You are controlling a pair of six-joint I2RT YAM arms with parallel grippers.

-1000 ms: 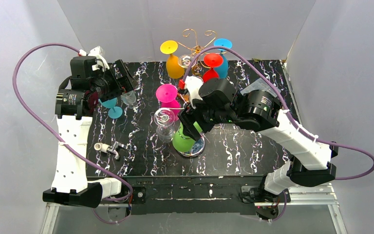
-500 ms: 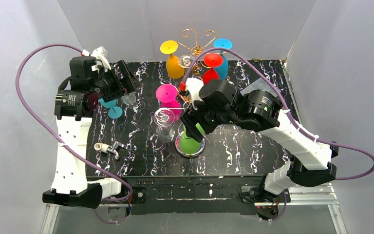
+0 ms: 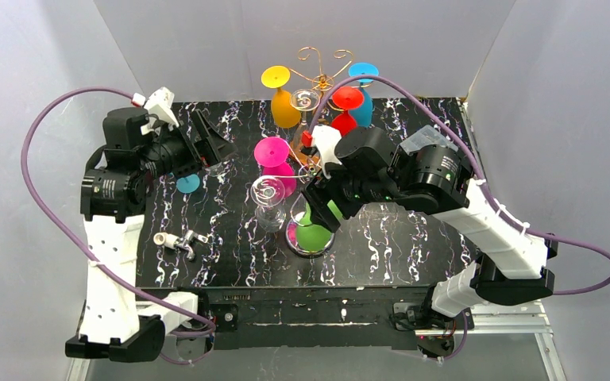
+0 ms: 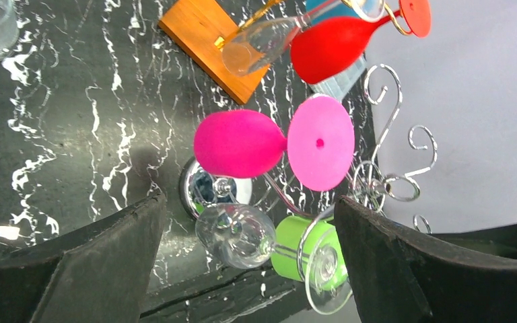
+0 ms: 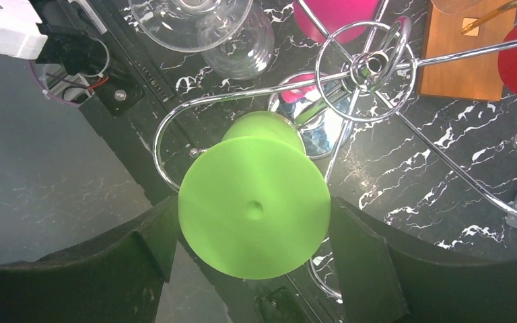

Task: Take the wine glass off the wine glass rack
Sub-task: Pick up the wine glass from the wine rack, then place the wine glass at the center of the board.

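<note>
R claw point(image 5: 254, 225) clamps green wine glass point(image 5: 242, 182) by its foot; stem still hooked in wire rack point(image 5: 367, 64). L claw point(image 4: 249, 252) open, empty. To do: slide glass clear.

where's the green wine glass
The green wine glass hangs upside down on the silver rack, front centre in the top view, right of the clear glass, foot in the right gripper.

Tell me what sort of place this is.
Most likely a robotics lab test cell: plain grey panel walls box in a black marbled table, two robot arms are bolted at its near edge, and a wire wine glass rack hung with coloured glasses stands on it.
</note>
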